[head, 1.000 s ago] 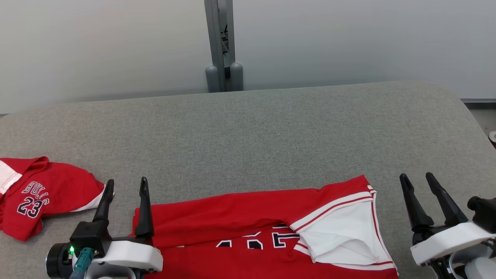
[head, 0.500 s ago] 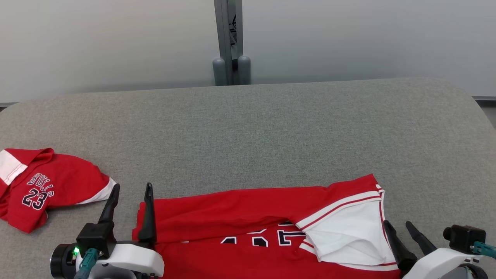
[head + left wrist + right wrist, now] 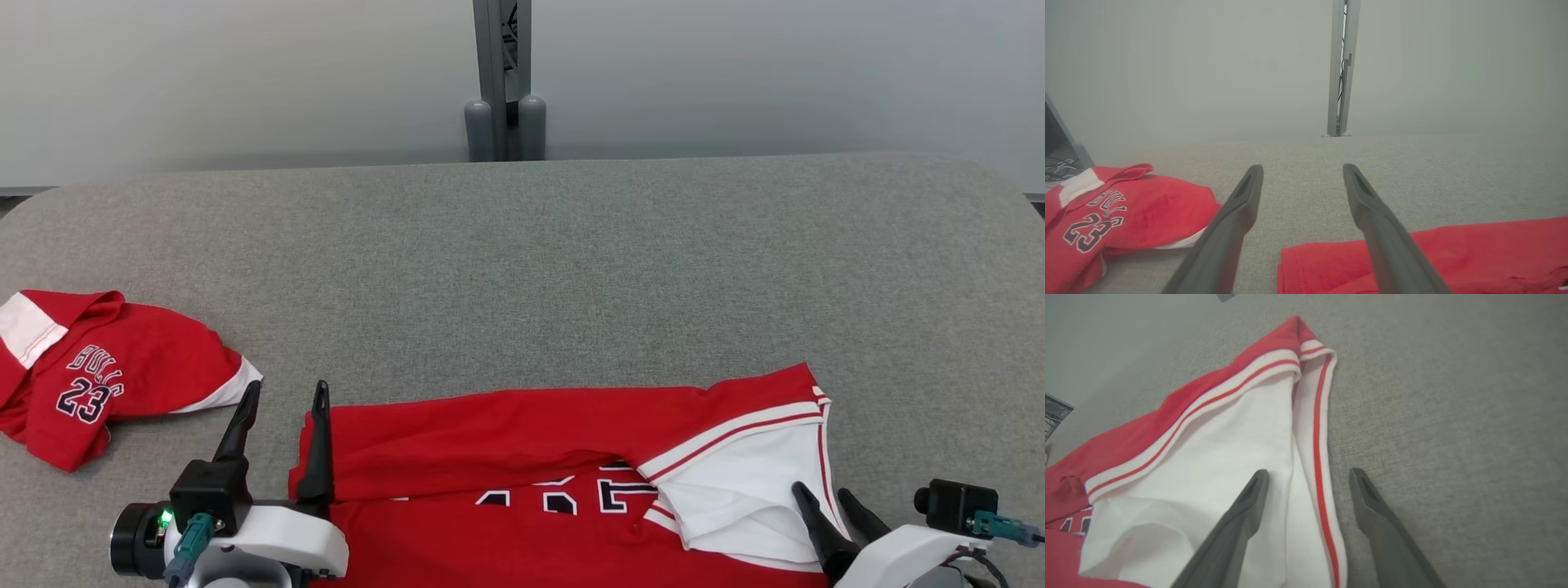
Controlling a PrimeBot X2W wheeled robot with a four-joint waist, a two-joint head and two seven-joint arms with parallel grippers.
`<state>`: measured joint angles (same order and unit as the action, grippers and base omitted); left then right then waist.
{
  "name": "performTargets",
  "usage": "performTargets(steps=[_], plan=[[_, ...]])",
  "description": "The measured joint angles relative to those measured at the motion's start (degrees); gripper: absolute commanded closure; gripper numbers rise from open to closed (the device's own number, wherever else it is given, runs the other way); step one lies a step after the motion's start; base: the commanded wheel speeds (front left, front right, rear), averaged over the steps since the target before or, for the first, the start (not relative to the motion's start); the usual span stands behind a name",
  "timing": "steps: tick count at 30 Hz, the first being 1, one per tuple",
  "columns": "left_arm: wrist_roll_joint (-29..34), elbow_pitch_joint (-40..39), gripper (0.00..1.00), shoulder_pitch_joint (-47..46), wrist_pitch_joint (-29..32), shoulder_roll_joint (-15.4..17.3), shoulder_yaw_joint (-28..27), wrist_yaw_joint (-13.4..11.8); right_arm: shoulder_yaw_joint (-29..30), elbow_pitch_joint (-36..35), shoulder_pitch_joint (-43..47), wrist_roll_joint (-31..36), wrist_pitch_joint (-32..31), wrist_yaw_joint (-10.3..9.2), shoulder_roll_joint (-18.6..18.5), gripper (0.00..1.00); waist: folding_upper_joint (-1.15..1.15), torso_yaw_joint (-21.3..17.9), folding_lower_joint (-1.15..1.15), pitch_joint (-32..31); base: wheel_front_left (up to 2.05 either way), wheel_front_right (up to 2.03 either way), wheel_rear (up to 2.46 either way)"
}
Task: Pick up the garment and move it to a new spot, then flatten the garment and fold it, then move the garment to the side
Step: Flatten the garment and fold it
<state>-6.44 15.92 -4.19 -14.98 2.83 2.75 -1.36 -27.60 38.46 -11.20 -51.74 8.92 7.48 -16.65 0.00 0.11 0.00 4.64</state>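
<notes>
The garment (image 3: pixel 531 433) is a red jersey with dark lettering and a white, red-striped panel at its right end. It lies spread along the near edge of the grey table (image 3: pixel 571 269). My left gripper (image 3: pixel 286 385) stands open at the garment's left edge, with its right finger over the red corner (image 3: pixel 1331 265) and its fingertips (image 3: pixel 1302 168) above bare table. My right gripper (image 3: pixel 820 490) is open low over the white right edge. In the right wrist view the gripper (image 3: pixel 1309 473) straddles the striped hem (image 3: pixel 1316 457). Neither gripper holds anything.
A second red piece printed "Bulls 23" (image 3: pixel 122 376) lies crumpled at the table's left, close to my left gripper; it is also in the left wrist view (image 3: pixel 1147 208). A grey post (image 3: pixel 506 82) stands behind the table's far edge. The table's rounded right corner (image 3: pixel 1012 212) is far off.
The head camera has shifted, so the whole scene slid right. My right gripper has moved from beside the garment's right end inward and toward the near edge, over the white hem. My left gripper stays put.
</notes>
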Motion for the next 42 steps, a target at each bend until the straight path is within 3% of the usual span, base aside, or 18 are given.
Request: performTargets(steps=[6, 7, 8, 10, 11, 12, 25, 36, 42], plan=[[-0.04, -0.14, 0.00, -0.04, 0.00, 0.00, 0.20, -0.01, -2.99, -0.33, -0.77, -3.92, -0.44, -0.07, 0.08, 0.00, 0.00, 0.37, 0.00, 0.17, 0.00, 0.00, 0.00], [-0.05, -0.19, 0.00, -0.05, 0.00, 0.01, 0.22, -0.03, -3.49, -0.38, -1.10, -4.52, -0.56, -0.07, 0.00, 0.12, 0.00, 0.41, 0.00, 0.19, 0.00, 0.00, 0.00], [-0.09, -0.27, 0.00, -0.08, 0.00, 0.00, 0.23, -0.05, -4.13, -0.44, -1.20, -5.06, -0.58, -0.07, -0.13, 0.40, 0.00, 0.44, 0.00, 0.22, 0.00, 0.00, 0.00], [-0.09, -0.35, 0.00, -0.14, -0.01, -0.01, 0.29, -0.16, -4.80, -0.40, -1.48, -5.97, -0.57, -0.07, -0.36, 0.74, 0.00, 0.50, 0.00, 0.24, 0.00, 0.00, 0.00], [-0.09, -0.37, 0.00, -0.14, -0.01, 0.00, 0.30, -0.22, -5.28, -0.40, -1.58, -6.37, -0.55, -0.07, -0.49, 0.96, 0.00, 0.53, 0.00, 0.24, 0.00, 0.00, 0.00], [-0.09, -0.38, 0.00, -0.14, -0.01, 0.00, 0.32, -0.22, -5.88, -0.42, -1.73, -6.65, -0.42, -0.05, -0.59, 1.00, 0.00, 0.56, 0.00, 0.25, 0.00, 0.00, 0.00], [-0.21, -0.23, 0.00, -0.14, -0.01, 0.01, 0.69, -0.47, -7.93, 1.97, -4.43, -9.40, 3.07, 0.04, -3.08, 1.00, 0.00, 0.33, 0.00, 0.10, 0.00, 0.00, 0.00], [-0.66, 0.23, 0.00, -0.19, -0.01, -0.02, 1.36, -0.67, -6.99, 10.05, -9.86, -8.36, 4.69, 0.03, -12.50, 1.00, 0.00, -0.03, 0.00, -0.35, 0.00, 0.00, 0.00], [-1.12, 0.40, 0.00, -0.19, 0.00, 0.00, 1.60, -0.79, -8.21, 6.46, -10.67, -10.83, 3.85, 0.01, -13.68, 1.00, 0.00, -0.31, 0.00, -0.72, 0.00, 0.00, 0.00]])
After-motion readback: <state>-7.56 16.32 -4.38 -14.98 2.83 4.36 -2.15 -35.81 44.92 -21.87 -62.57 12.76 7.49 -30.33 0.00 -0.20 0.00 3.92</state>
